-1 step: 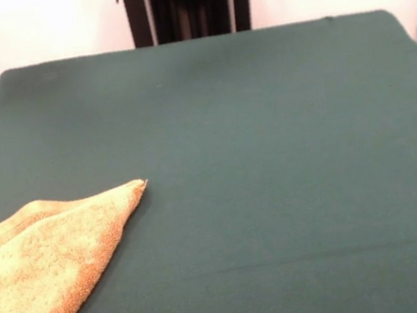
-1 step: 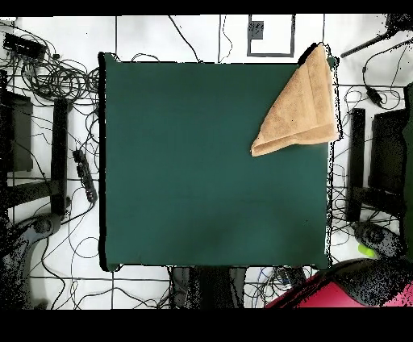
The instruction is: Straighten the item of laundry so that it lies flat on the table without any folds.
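Green table (image 2: 202,177) amid floor cables; the towel (image 2: 302,109) lies folded into a triangle at one corner, partly over the edge. No gripper shows, so its state is unknown. Best pinch only the top layer's pointed tip (image 1: 138,187), then peel it back

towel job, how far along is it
Nothing looks done: the towel lies folded into a triangle at a corner of the table, one layer doubled over another in the front view. Nothing is in hand; no gripper shows in either view. Left: unfold it and spread it flat.
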You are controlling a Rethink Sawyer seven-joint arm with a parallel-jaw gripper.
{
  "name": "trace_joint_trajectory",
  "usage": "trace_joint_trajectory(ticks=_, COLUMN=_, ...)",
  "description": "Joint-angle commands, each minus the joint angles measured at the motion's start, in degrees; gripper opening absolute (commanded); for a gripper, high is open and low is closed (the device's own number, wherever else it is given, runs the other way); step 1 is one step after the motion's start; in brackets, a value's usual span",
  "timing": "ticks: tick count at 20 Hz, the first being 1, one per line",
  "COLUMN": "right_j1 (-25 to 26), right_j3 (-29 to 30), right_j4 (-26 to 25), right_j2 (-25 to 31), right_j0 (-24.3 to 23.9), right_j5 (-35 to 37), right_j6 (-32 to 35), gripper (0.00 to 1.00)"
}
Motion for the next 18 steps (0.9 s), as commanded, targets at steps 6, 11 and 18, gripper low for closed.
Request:
trace_joint_trajectory(ticks=6, right_j1=17.0, right_j3=-23.9, right_j4=-5.6, right_j2=-2.1, right_j0=3.8, right_j5=5.2, right_j6=4.3, gripper=0.00)
trace_joint_trajectory(ticks=11, right_j1=20.5, right_j3=-26.0, right_j4=-10.8, right_j2=1.8, right_j0=1.5, right_j5=1.9, right_j6=-0.4, gripper=0.00)
trace_joint_trajectory(ticks=18, right_j1=30.1, right_j3=-31.1, right_j4=-13.4, right_j2=3.8, right_j0=-1.4, right_j5=1.2, right_j6=-9.7, gripper=0.00)
